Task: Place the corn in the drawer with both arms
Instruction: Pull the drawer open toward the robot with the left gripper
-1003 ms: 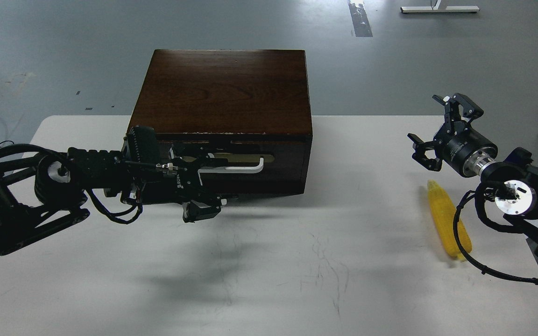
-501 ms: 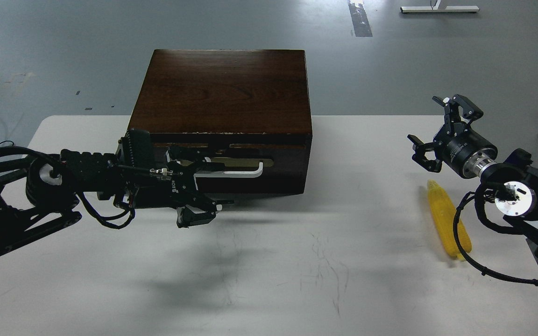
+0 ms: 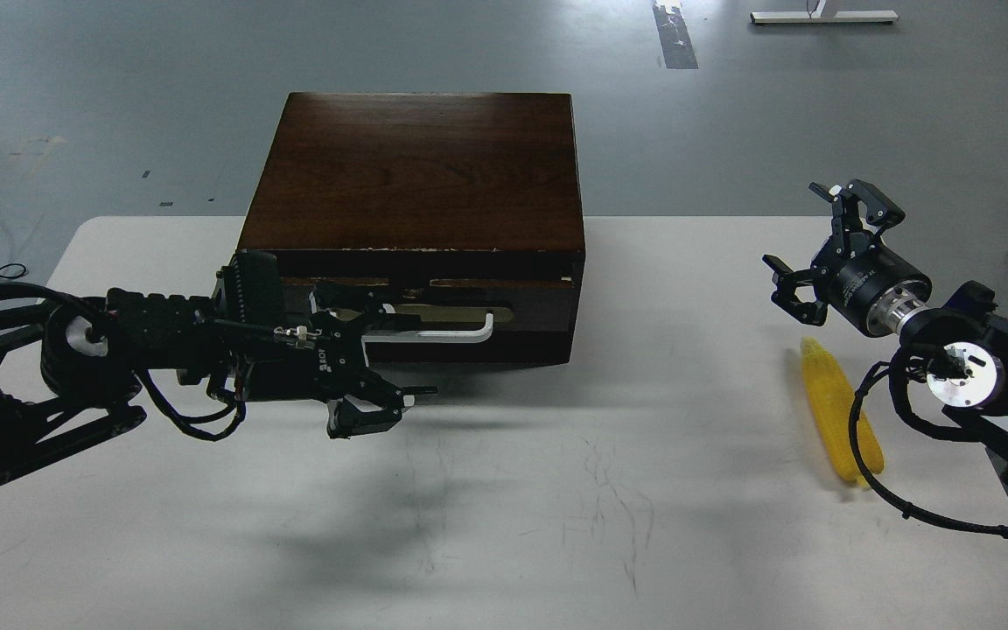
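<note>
The dark wooden cabinet (image 3: 421,171) stands at the back of the white table. Its drawer (image 3: 530,328) is pulled out a little, with a pale strip showing along its top edge. My left gripper (image 3: 390,354) is at the left end of the white bar handle (image 3: 456,332). Its fingers (image 3: 364,416) are spread above and below the handle and hide that end. The yellow corn (image 3: 835,416) lies on the table at the right. My right gripper (image 3: 819,241) is open and empty, just above and behind the corn's far tip.
My right arm's black cable (image 3: 863,437) loops over the corn's near half. The table (image 3: 556,490) ends close to the right of the corn. A white stand (image 3: 823,16) is on the floor far behind.
My left arm has drawn back toward me and to the left. The handle and drawer front have come forward with it, opening a gap under the cabinet top. My right gripper has barely moved.
</note>
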Tool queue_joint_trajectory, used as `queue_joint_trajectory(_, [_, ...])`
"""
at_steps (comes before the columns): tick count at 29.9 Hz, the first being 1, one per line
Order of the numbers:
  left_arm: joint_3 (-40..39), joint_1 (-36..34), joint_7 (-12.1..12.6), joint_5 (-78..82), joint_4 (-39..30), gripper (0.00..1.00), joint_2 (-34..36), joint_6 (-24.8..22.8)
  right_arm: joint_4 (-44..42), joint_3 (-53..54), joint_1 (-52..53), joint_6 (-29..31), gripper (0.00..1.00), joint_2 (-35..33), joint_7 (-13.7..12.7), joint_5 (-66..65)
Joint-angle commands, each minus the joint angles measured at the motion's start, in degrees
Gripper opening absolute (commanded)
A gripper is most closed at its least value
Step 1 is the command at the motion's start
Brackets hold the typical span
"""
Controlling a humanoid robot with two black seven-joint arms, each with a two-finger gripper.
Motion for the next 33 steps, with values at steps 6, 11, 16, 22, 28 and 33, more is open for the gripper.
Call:
queue_joint_trajectory(6, [0.0, 1.1, 0.0, 0.0, -1.7, 0.80, 2.5, 0.0, 0.1, 0.0, -0.4, 0.2, 1.00, 0.0, 0.1, 0.0])
queue_joint_trajectory(11, [0.0, 2.0, 0.0, 0.0, -3.1, 0.80, 3.8, 0.0, 0.2, 0.0, -0.5, 0.2, 1.00, 0.0, 0.0, 0.0])
queue_joint_trajectory(16, [-0.1, 2.1, 0.0, 0.0, -3.2, 0.80, 3.7, 0.0, 0.2, 0.0, -0.6, 0.2, 1.00, -0.3, 0.0, 0.0])
queue_joint_trajectory(22, [-0.1, 2.2, 0.0, 0.0, -3.3, 0.80, 3.8, 0.0, 0.2, 0.0, -0.8, 0.2, 1.00, -0.5, 0.0, 0.0])
queue_joint_trajectory(28, [-0.1, 1.6, 0.0, 0.0, -3.1, 0.80, 3.3, -0.1, 0.3, 0.0, -1.0, 0.2, 1.00, -0.6, 0.0, 0.0])
queue_joint_trajectory(33, [-0.3, 1.2, 0.0, 0.0, -2.6, 0.80, 2.9, -0.1, 0.3, 0.0, -1.1, 0.2, 1.00, -0.6, 0.1, 0.0])
